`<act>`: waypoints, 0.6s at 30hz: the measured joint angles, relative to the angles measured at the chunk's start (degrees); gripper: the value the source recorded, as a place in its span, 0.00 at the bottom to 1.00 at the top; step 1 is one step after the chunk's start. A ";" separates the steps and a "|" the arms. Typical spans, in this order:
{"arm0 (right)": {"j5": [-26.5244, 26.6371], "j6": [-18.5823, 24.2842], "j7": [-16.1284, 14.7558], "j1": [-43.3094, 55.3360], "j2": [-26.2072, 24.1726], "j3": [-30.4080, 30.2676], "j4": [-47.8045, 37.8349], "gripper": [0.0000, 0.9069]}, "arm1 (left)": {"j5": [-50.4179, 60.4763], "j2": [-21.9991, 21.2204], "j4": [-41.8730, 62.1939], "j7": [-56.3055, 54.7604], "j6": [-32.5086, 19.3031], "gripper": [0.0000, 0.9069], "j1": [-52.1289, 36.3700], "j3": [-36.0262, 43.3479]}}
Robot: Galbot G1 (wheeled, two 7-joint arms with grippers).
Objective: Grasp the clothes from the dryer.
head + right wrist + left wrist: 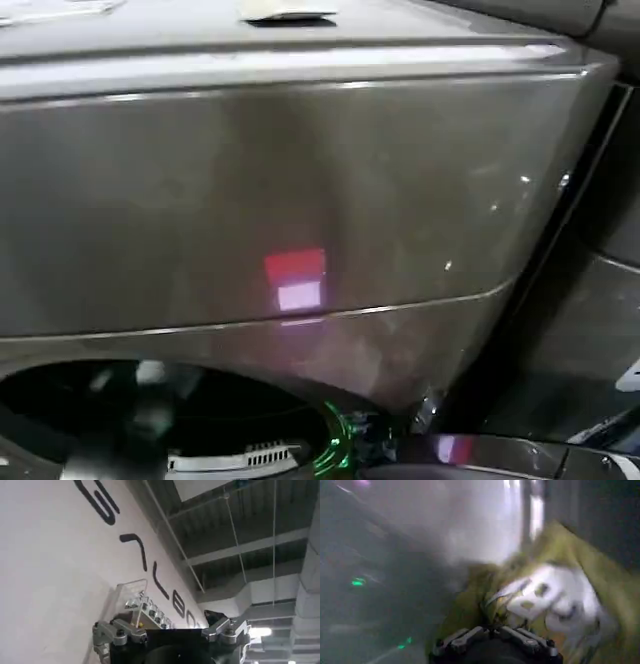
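The dryer [300,180] is a bronze-grey machine with a small red-pink light [295,278] on its front. Its dark round porthole [120,410] opens at the lower left of the head view. In the left wrist view the clothes [555,587], a yellow-green fabric with a white-grey print, bunch up right in front of my left gripper [492,628]. That gripper is shut on a fold of the fabric inside the dim drum. My right gripper [172,630] is open, holds nothing, and points up at a wall and ceiling away from the dryer.
A green glow [335,450] shines at the porthole's right edge, beside a white vented part [235,461]. The grey-rimmed door [480,455] hangs open at the lower right. A second dark machine [600,300] stands to the right.
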 measured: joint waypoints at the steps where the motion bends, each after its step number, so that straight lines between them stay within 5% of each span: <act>1: -0.02 0.15 0.06 0.18 0.01 -0.16 0.05 1.00 | -1.42 -0.28 -1.75 -2.32 -0.33 0.00 1.17 -0.66; 18: 0.54 2.30 2.10 -0.77 -1.25 1.01 -0.91 1.00 | -13.18 -1.65 -27.20 -25.14 -9.21 0.00 19.65 -5.92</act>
